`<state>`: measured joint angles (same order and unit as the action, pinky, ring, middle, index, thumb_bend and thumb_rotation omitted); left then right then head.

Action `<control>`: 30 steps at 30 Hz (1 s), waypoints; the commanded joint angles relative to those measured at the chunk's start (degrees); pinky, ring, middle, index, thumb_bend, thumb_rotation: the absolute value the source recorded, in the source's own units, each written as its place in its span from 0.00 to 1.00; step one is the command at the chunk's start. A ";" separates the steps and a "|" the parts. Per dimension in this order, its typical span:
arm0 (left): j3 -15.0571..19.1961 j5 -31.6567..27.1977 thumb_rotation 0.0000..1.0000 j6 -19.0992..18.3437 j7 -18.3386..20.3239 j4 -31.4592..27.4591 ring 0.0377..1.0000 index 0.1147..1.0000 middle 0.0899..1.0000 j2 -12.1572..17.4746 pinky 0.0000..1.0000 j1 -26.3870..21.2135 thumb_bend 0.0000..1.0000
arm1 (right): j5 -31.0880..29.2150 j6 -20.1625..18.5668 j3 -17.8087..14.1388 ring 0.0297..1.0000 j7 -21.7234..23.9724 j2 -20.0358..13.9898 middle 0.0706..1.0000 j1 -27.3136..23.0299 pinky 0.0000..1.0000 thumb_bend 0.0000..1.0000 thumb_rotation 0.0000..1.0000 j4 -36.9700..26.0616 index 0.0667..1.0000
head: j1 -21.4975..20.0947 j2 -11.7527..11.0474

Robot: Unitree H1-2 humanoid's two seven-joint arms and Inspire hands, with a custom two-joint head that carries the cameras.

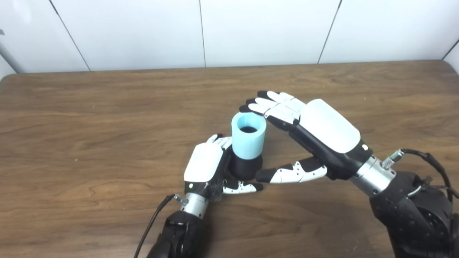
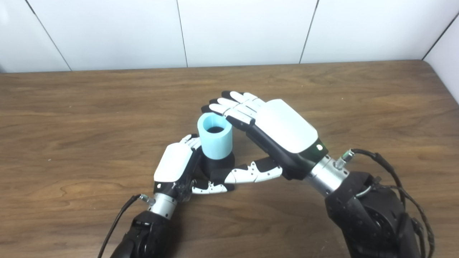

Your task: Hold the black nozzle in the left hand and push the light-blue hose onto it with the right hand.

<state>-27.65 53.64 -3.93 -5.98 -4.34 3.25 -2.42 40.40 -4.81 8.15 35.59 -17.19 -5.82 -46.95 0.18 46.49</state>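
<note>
light-blue hose (image 1: 248, 136) already sits upright on the black nozzle (image 1: 245, 167) at table (image 1: 89, 150) centre, left hand (image 1: 206, 166) wrapped around the nozzle base, right hand (image 1: 315, 138) fingers spread and flat by the hose top, holding nothing; looks nearly done, maybe a final press left.

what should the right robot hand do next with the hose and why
Probably press a little further down, or else ease away. The light-blue hose already stands upright on the black nozzle held by the left robot hand. The right robot hand is open, fingertips at the hose rim, and whether the hose is fully seated cannot be told.
</note>
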 commanded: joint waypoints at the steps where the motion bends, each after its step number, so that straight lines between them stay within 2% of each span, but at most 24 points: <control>1: 1.62 0.90 0.30 -0.96 0.35 0.58 0.81 0.81 0.79 1.93 0.91 -1.12 1.00 | 0.14 0.61 -0.48 0.95 -1.40 0.19 0.89 -0.96 0.94 0.54 0.94 -0.43 0.88 | 0.12 -0.01; 8: 3.66 0.79 0.32 -0.85 2.73 -1.81 0.83 0.82 0.80 2.96 0.96 -2.90 0.99 | 0.73 0.58 -0.44 0.95 -1.49 0.68 0.90 -0.50 0.93 0.55 0.93 0.04 0.89 | 0.49 -0.12; 12: 4.51 0.64 0.34 -1.02 3.77 -2.99 0.87 0.84 0.85 3.63 1.00 -3.75 1.00 | 0.62 0.57 -0.39 0.95 -1.51 0.81 0.90 -0.48 0.93 0.55 0.91 0.30 0.89 | 0.54 -0.11; 20: 6.53 1.27 0.35 -3.02 5.87 -6.40 0.89 0.87 0.86 4.33 1.00 -4.85 0.99 | 1.38 0.63 -0.54 0.95 -1.71 0.88 0.89 -0.11 0.92 0.55 0.91 0.89 0.88 | 0.64 -0.16; 25: 7.89 0.10 0.39 -5.03 10.46 -10.41 0.87 0.88 0.85 4.65 1.00 -5.56 0.99 | 1.67 1.04 -0.99 0.95 -2.34 0.59 0.89 0.18 0.92 0.55 0.92 1.39 0.88 | 0.90 -0.36; 28: 9.19 -1.13 0.39 -6.90 14.23 -13.45 0.88 0.88 0.86 4.95 1.00 -5.95 1.00 | 0.75 1.45 -1.73 0.95 -3.47 0.31 0.90 0.56 0.92 0.54 0.91 1.84 0.89 | 0.96 -0.47; 30: 9.82 -1.66 0.39 -7.30 15.37 -14.32 0.88 0.88 0.86 5.09 1.00 -6.05 1.00 | 0.48 1.70 -2.04 0.96 -3.90 0.10 0.91 0.72 0.93 0.54 0.92 2.04 0.89 | 0.97 -0.49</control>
<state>-18.39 52.26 -11.10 9.30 -16.17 8.19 -6.58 41.63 -4.22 6.92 33.51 -16.51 -4.50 -44.19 1.14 45.97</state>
